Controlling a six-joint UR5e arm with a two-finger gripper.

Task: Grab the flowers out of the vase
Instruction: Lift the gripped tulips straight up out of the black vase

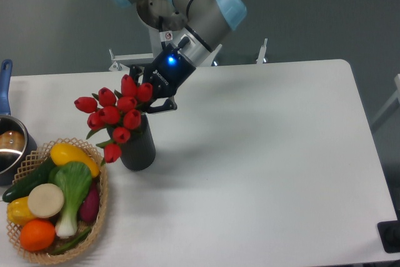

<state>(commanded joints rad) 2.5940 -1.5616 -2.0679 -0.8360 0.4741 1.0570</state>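
On the counter [262, 154], left of centre, I see the vase [139, 148] standing upright with the flowers [115, 114] in its mouth, red buds fanning up and to the left. My end effector [152, 99] sits at the right edge of the bunch, just above the vase rim, angled down from the arm behind it, blue light glowing on its body. One dark finger [164, 105] shows clearly; the other is buried behind the buds, so I cannot tell whether the gripper is closed on the stems. At the lower left, a basket [97, 217] of vegetables lies just beside the vase, and a pot [9, 145] peeks in at the left edge.
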